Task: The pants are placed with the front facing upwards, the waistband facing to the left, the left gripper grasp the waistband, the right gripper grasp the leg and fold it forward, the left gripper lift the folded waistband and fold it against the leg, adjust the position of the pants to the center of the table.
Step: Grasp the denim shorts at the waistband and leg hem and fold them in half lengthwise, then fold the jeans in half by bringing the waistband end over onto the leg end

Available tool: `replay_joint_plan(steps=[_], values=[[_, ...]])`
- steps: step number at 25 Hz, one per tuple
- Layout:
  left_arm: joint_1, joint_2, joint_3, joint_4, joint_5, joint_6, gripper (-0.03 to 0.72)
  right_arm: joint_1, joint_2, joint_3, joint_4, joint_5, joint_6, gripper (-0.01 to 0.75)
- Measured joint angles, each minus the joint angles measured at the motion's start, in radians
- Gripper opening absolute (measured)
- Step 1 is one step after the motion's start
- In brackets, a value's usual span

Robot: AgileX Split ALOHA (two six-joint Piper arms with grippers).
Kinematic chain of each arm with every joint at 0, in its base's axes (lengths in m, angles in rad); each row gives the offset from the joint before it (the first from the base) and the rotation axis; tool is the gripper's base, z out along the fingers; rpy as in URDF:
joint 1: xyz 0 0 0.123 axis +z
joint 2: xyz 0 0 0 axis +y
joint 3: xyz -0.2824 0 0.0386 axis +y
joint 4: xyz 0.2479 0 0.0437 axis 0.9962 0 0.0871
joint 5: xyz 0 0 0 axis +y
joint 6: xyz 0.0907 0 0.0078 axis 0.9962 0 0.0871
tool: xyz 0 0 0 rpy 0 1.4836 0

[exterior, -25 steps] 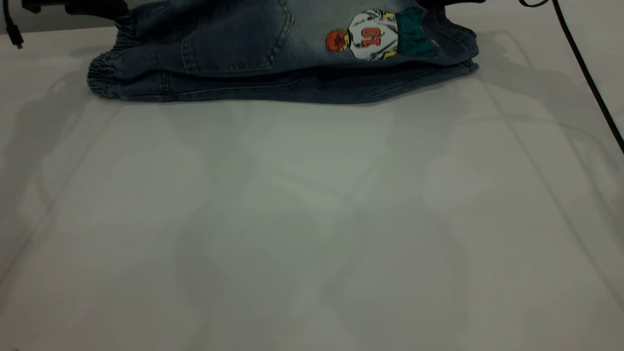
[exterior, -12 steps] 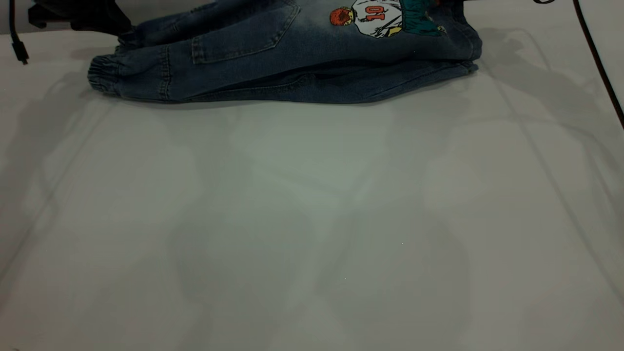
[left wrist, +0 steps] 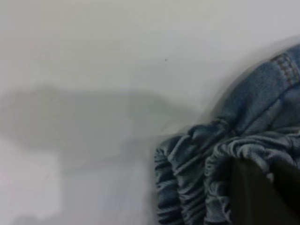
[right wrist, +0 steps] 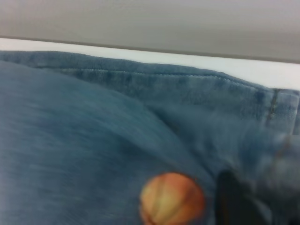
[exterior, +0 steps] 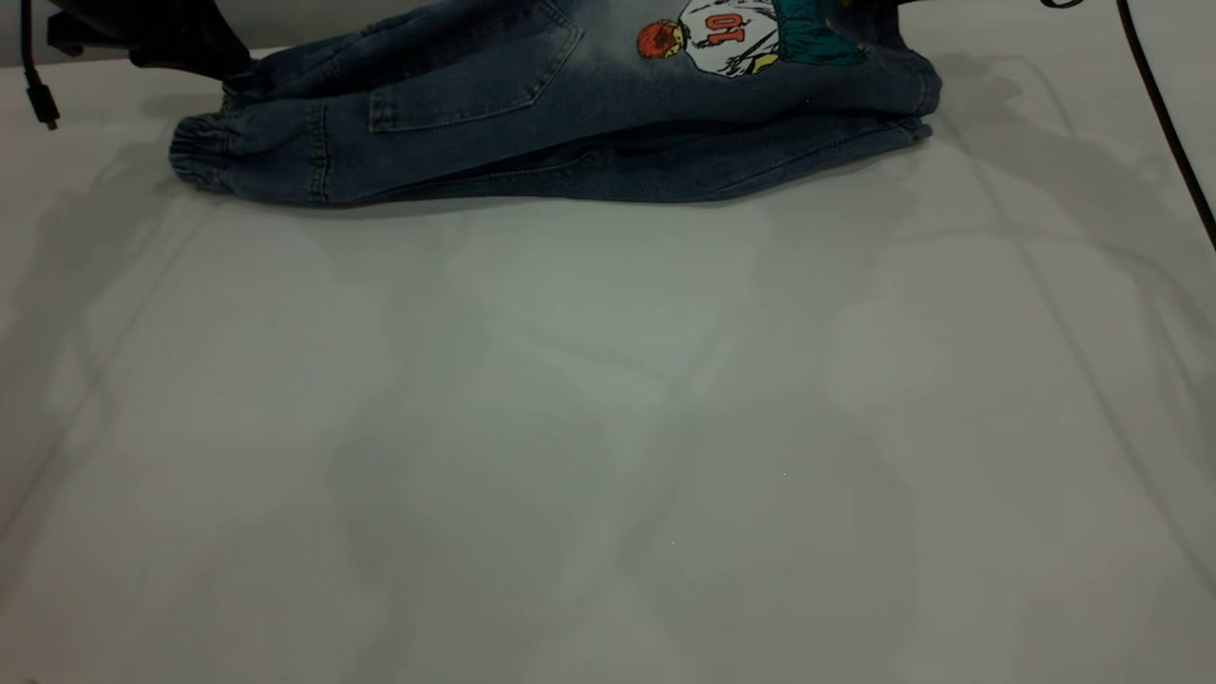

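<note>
Exterior view: the pants (exterior: 560,104) lie at the far edge of the table (exterior: 608,427), doubled lengthwise so that one layer rests on the other. The gathered waistband (exterior: 197,154) sticks out at the left, and the cartoon "10" print (exterior: 727,36) sits on the upper layer toward the right. The left gripper (exterior: 157,33) is a dark shape at the top left corner, touching the cloth there; this view does not show how its fingers stand. Of the right arm only a black cable (exterior: 1164,123) shows, running down the right side.

Left wrist view: the waistband (left wrist: 197,176) bunches in ruffles, and a dark finger (left wrist: 262,197) of the left gripper presses into it, so it appears clamped on the elastic.

Right wrist view: denim fills most of the frame, with the print's orange ball (right wrist: 172,198) low down. A dark part (right wrist: 229,199) beside it may be a finger of the right gripper, but I cannot tell whether it grips.

The step in hand looks like 1 lengthwise fold being laid down. To do it well, both ends should lower together, the edges matched, the top layer pulled taut before release.
</note>
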Motion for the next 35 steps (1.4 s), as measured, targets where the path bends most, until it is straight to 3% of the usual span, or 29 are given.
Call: replay_joint_plan(steps=[7, 8, 10, 18, 24, 35], values=[[0.001, 0.0, 0.0, -0.004, -0.022, 0.0, 0.312, -0.002, -0.035, 0.0, -0.001, 0.008, 0.055, 0.469], [0.001, 0.0, 0.0, -0.004, -0.022, 0.0, 0.312, -0.002, -0.043, 0.0, -0.003, 0.009, 0.056, 0.491], [0.001, 0.0, 0.0, -0.009, -0.033, 0.0, 0.389, -0.002, -0.067, 0.0, -0.005, 0.01, 0.057, 0.522], [0.001, -0.052, 0.001, -0.012, 0.016, -0.005, 0.422, -0.002, -0.122, 0.0, -0.009, 0.126, 0.103, 0.538], [0.002, -0.132, -0.004, 0.028, 0.148, -0.027, 0.422, 0.0, -0.12, 0.0, -0.079, 0.248, 0.188, 0.538], [0.003, -0.131, -0.008, 0.442, 0.312, -0.339, 0.424, 0.0, -0.12, 0.0, -0.195, 0.334, 0.301, 0.538]])
